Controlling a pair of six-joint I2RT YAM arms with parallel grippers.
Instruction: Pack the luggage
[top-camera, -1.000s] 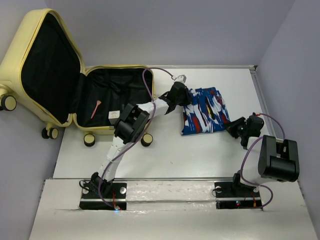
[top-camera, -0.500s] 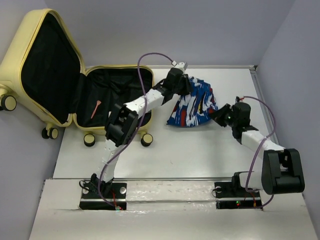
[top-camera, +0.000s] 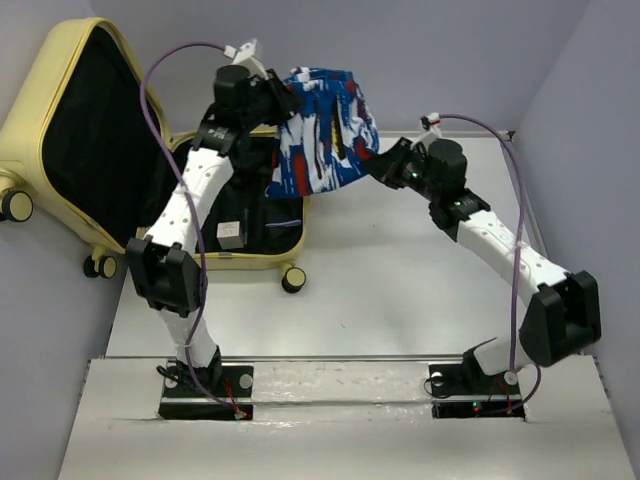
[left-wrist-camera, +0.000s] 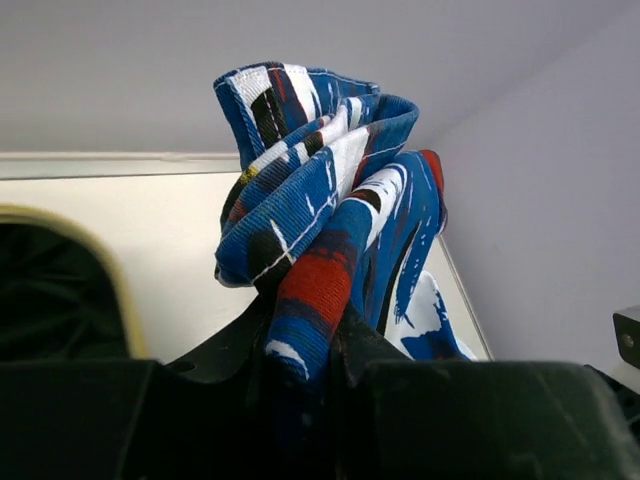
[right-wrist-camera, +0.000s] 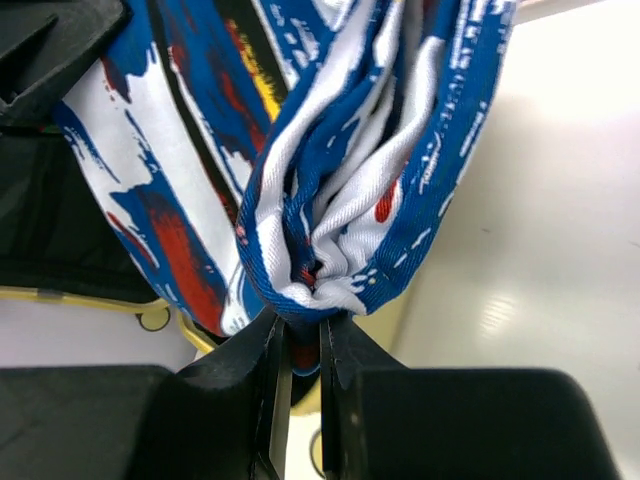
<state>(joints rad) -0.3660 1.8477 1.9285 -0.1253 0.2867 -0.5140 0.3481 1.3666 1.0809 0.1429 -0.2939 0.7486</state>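
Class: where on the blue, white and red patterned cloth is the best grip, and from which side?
Probably grip the blue, white and red patterned cloth at its bunched side edges, from opposite sides. The left gripper and right gripper pinch gathered folds there, so it hangs between them above the pale-yellow hard-shell suitcase.

Pale-yellow luggage (top-camera: 27, 112) with black lining; blue cloth (top-camera: 322, 128) streaked white, red, black and yellow.

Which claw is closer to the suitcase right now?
Left. The left claw hangs above the open suitcase's edge; the right claw is off to its right, above the table, both gripping the cloth.
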